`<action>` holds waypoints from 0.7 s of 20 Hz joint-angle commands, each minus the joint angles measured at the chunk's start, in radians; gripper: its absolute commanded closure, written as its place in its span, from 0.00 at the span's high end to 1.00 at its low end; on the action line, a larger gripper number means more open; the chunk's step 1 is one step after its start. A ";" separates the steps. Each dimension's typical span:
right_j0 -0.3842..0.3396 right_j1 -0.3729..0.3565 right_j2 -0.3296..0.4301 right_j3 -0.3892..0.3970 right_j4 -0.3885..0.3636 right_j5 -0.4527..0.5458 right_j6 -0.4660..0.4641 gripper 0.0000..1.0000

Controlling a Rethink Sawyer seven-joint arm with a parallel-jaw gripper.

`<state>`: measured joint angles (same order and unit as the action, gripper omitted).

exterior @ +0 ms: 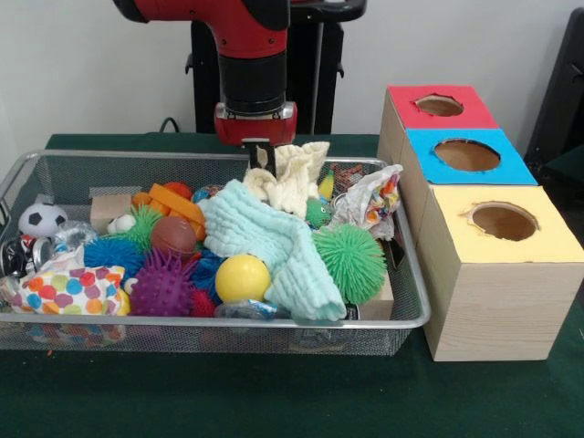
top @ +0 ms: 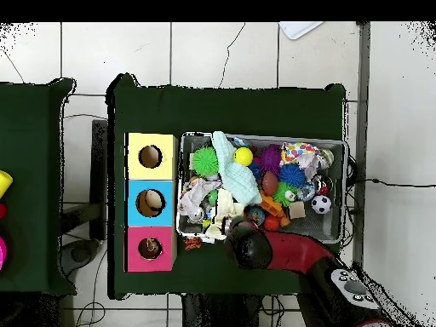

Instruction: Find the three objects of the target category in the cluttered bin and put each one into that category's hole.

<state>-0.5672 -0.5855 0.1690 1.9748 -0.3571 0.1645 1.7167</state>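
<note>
My gripper (exterior: 260,157) hangs at the back rim of the wire bin (exterior: 182,321), right against a cream cloth (exterior: 294,178) that rises above the rim. Whether it grips the cloth does not show. A teal cloth (exterior: 265,239) lies draped across the middle of the pile. A polka-dot cloth (exterior: 73,292) sits in the front left corner. To the right of the bin stand three boxes with a red hole (exterior: 439,105), a blue hole (exterior: 466,154) and a yellow hole (exterior: 504,221). From overhead the arm's wrist (top: 249,245) covers the gripper at the bin's (top: 341,142) lower edge.
The bin also holds a green spiky ball (exterior: 349,263), a yellow ball (exterior: 242,276), a purple spiky ball (exterior: 164,283), a soccer ball (exterior: 42,219) and a crumpled wrapper (exterior: 370,201). In the overhead view something pale lies inside the blue hole (top: 150,203).
</note>
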 commanded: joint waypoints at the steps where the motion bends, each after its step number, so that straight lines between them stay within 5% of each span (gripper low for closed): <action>1: -0.016 -0.015 -0.051 -0.228 -0.105 0.134 -0.093 0.00; 14: -0.018 -0.035 -0.044 -0.305 -0.284 0.189 -0.131 0.00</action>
<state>-0.5696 -0.6103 0.1262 1.8164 -0.5476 0.2303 1.7167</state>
